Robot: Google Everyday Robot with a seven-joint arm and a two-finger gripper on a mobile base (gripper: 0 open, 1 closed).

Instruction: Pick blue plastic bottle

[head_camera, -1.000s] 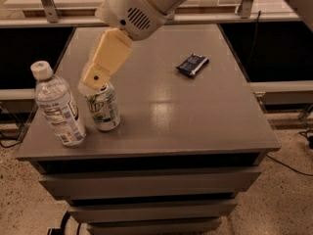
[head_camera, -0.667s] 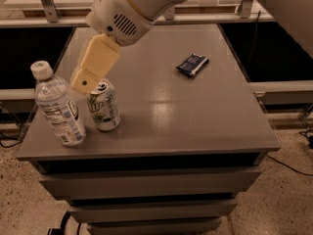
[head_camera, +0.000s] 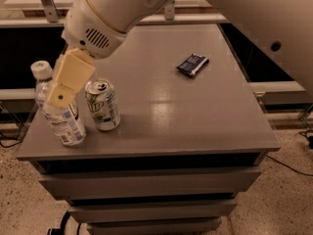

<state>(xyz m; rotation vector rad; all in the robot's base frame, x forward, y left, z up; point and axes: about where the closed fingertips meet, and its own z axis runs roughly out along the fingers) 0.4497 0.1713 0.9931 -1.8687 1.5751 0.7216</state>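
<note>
The bottle stands upright at the near left corner of the surface, close to both the left edge and the near edge. Its white cap shows at the top left, and its printed label faces the camera low down.

The pincer hangs over that corner. Its cream-coloured body slants down and to the left from the arm and overlaps the bottle's upper half in this view. Whether it touches the bottle cannot be told, but the pincer is apart, not clamped on anything.

The can stands upright just right of the bottle, with a narrow gap showing between the two. It sits slightly farther from the near edge than the bottle does. On that side there is little room beside the bottle. On the left, only a thin strip of surface separates the bottle from the edge.

A wide stretch of bare surface runs from the can across the middle to the right edge and the near right corner. The dark blue packet lies flat toward the far right, well apart from the can and bottle and well in from the right edge.

The arm's thick white casing fills the top and upper right of the view and hides part of the far edge. Drawer fronts run below the near edge.
</note>
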